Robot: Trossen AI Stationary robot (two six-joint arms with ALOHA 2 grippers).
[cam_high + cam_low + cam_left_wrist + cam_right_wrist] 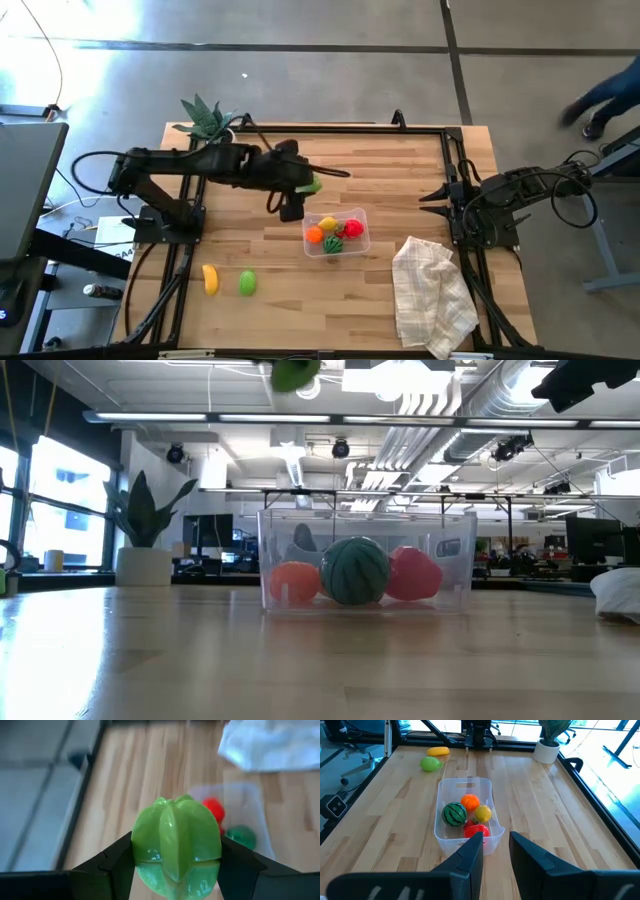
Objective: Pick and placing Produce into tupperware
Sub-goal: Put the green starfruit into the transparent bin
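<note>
My left gripper (304, 188) hangs high over the table, just off the far left corner of the clear tupperware (337, 232), shut on a ribbed green piece (177, 847). That piece also shows at the top edge of the low view (295, 372). The tupperware (465, 812) rests on the table and holds an orange (470, 801), a lemon (483, 813), a striped watermelon (454, 814) and a red pepper (478, 830). A banana (210, 278) and another green piece (247, 283) lie on the table near its near left edge. My right gripper (496, 851) waits open at the table's right side. My left gripper pinches the ribbed green piece between its two fingers (117, 865), one on each flank of the piece (142, 845). The piece is lifted well clear of the table and fills the gap between the fingers.
A white checked cloth (432, 295) lies crumpled at the near right. A spiky potted plant (208, 120) stands at the far left corner. A black frame rail (330, 128) runs round the table. A person's legs (605, 95) show on the floor at far right.
</note>
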